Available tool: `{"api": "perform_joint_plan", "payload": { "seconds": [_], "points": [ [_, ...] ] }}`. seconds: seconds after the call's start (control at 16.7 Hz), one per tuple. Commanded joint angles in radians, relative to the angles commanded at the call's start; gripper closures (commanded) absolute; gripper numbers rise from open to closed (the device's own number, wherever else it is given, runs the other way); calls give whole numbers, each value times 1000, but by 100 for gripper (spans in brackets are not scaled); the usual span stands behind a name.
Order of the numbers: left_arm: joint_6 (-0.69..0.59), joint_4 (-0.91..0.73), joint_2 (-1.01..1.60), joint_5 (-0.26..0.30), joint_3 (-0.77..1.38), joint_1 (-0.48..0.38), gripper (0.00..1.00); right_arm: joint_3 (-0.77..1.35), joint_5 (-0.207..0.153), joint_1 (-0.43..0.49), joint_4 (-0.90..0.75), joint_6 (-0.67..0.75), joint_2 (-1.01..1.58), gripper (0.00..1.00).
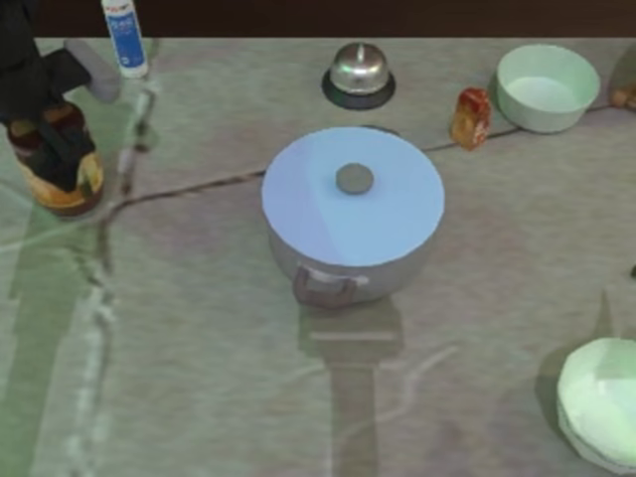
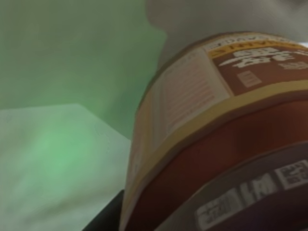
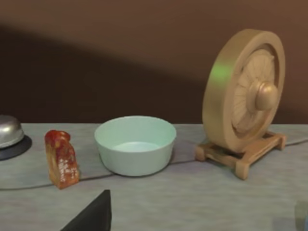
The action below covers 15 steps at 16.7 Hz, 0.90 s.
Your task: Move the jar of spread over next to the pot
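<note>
Glass jar of spread [image 1: 62, 171] stands at the table's [image 1: 199, 348] far left, long axis near upright, well apart from the pot [image 1: 353, 214] at centre. The left gripper [image 1: 50, 149] grasps it, hiding the lid. Grey, cracked-pattern surface. Right gripper: only a fingertip visible.

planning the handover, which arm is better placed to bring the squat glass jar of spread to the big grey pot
Left. The left gripper is already over the squat glass jar of spread at the table's left, while the large grey metal pot with pale blue lid sits mid-table. The right arm is parked at the right edge.
</note>
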Motion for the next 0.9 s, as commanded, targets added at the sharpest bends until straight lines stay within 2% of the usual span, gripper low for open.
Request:
{"api": "perform_joint_plan", "payload": {
  "seconds": [0.24,0.66,0.9],
  "points": [
    [2,-10,-39,-1,-35,3,100,0,0,0,0,0,0,0],
    [1,-84,-377,-4,-276,23,100,0,0,0,0,0,0,0],
    [3,-113,-467,-5,-355,29,100,0,0,0,0,0,0,0]
  ]
}}
